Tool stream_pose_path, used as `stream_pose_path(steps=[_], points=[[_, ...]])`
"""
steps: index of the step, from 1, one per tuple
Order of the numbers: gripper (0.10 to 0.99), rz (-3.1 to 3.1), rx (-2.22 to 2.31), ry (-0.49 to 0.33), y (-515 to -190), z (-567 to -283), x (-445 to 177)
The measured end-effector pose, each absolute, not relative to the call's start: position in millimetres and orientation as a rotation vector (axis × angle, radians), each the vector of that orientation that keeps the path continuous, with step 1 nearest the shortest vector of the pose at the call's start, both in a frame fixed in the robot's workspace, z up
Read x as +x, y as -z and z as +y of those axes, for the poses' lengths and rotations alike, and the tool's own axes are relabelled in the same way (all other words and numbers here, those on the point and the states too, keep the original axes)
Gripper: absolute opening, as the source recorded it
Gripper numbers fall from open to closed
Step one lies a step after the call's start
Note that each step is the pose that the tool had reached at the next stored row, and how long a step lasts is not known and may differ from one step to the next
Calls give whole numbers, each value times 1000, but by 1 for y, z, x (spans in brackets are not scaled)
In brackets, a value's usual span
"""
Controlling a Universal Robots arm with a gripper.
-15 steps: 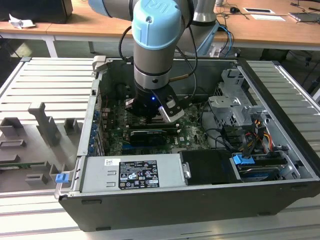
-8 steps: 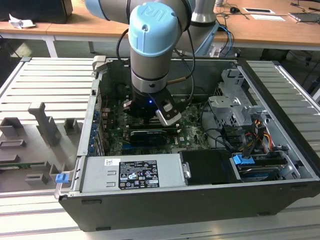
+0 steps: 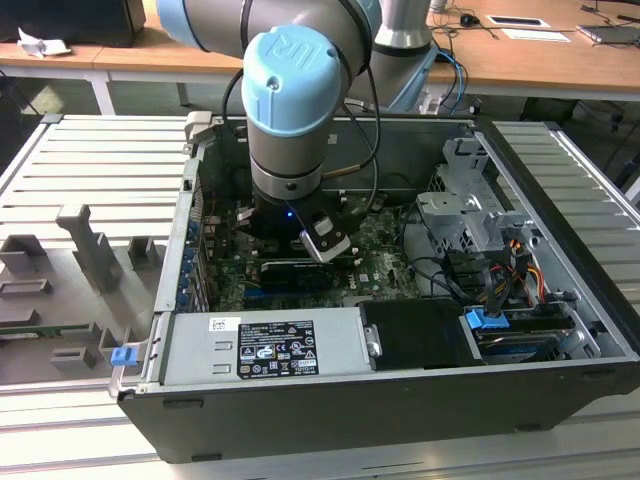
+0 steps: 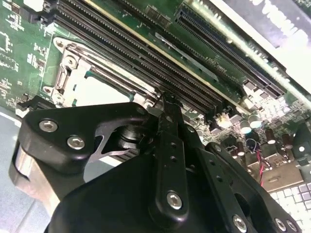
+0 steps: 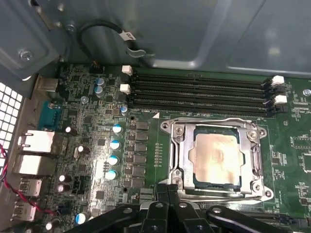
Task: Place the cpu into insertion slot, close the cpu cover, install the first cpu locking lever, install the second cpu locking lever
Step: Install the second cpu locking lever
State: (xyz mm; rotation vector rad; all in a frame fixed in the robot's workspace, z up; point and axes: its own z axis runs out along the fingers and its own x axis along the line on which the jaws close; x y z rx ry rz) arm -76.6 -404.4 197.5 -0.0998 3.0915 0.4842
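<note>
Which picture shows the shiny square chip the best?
The first wrist view: the cpu lies flat in its socket, its whole silvery top in sight. In the second wrist view the gripper covers most of the cpu. In the exterior view the arm blocks that spot.
</note>
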Motion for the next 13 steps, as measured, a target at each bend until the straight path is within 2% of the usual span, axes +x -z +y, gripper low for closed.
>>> stream_pose_path(steps=[4, 13], points=[[106, 3084, -100, -522, -193, -404, -78], [106, 3084, -100, -524, -209, -402, -79]])
